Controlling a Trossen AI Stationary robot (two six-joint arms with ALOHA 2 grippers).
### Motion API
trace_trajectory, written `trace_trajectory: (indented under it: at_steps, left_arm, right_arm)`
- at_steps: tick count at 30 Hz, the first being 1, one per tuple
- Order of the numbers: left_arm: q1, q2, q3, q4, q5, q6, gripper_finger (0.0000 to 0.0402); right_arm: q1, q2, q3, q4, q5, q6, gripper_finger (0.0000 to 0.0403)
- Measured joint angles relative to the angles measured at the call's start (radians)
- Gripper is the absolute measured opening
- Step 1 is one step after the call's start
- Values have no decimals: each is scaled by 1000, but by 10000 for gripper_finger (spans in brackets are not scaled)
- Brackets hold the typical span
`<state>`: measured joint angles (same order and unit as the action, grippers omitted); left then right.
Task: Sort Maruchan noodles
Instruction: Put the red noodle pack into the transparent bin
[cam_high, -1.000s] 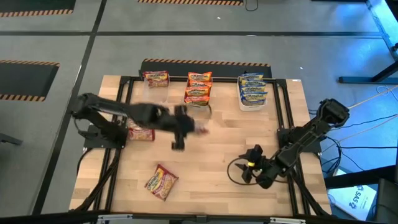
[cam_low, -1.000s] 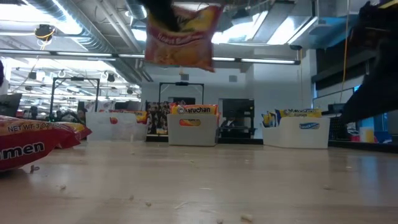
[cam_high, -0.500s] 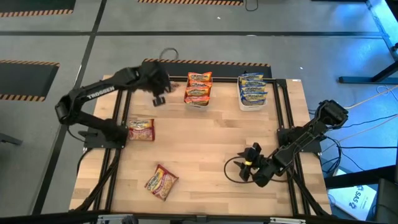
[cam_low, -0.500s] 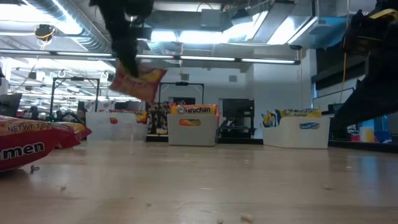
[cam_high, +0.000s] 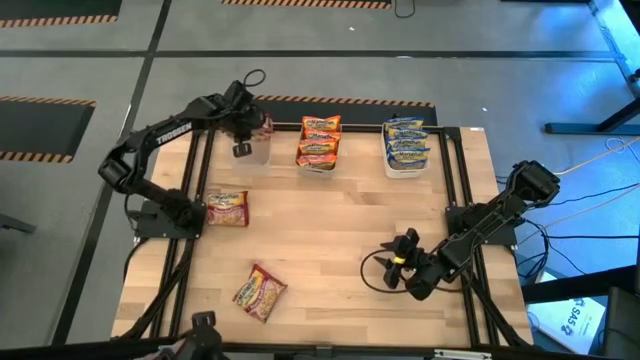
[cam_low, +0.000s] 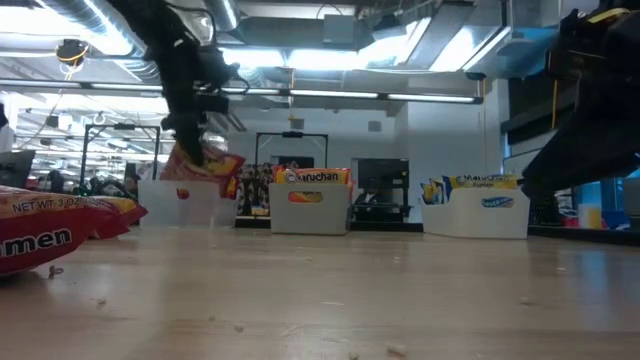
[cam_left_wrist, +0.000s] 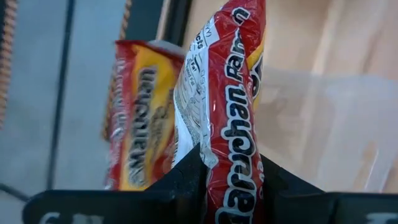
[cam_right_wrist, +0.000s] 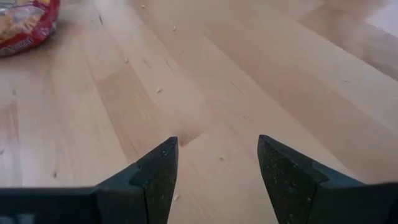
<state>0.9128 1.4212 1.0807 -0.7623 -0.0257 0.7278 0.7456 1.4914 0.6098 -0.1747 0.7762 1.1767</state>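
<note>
**Q:** Two grippers were on the rig; what state was each in?

**A:** Left gripper (cam_high: 241, 148) was clamped on a red packet (cam_left_wrist: 227, 99). Its fingers (cam_left_wrist: 186, 171) pinched the packet's upper end, and the packet hung down below them. Right gripper (cam_right_wrist: 214, 162) had its jaws parted and held nothing; only bare table (cam_right_wrist: 249, 74) lay between its fingers.

**Q:** Where was each gripper located?

**A:** Left gripper hung over the left tub (cam_high: 252, 150) at the far edge of the table. In the low view the held packet (cam_low: 200, 162) sat just above that tub's rim. Right gripper rested low near the table's near right area, well apart from the tubs.

**Q:** What did the left tub contain?

**A:** One more red packet (cam_left_wrist: 140, 118) stood on edge in it, just beside the held one.

**Q:** Where were the remaining packets?

**A:** Orange packets (cam_high: 319, 140) filled the middle tub (cam_high: 320, 165). Blue-and-yellow packets (cam_high: 406, 142) filled the right tub (cam_high: 405, 170). One pink packet (cam_high: 227, 208) lay flat near the table's left edge, beside the left arm's base. One red loose packet (cam_high: 260, 291) lay tilted near the front left, also showing at the edge of the right wrist view (cam_right_wrist: 28, 22).
</note>
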Motion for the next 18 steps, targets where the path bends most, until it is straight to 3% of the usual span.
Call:
trace_trajectory:
  at_steps: [3,7,11,18]
  left_arm:
    - [18,18,-6,57,99,-1,69]
    - [31,77,-17,76,128,-18,69]
    - [54,119,-15,132,242,-55,68]
    - [92,163,-15,147,250,-95,68]
  right_arm:
    - [0,0,0,12,-2,0,205]
    - [0,0,0,36,-9,1,205]
    - [0,0,0,55,-9,-1,205]
    - [0,0,0,71,-9,0,205]
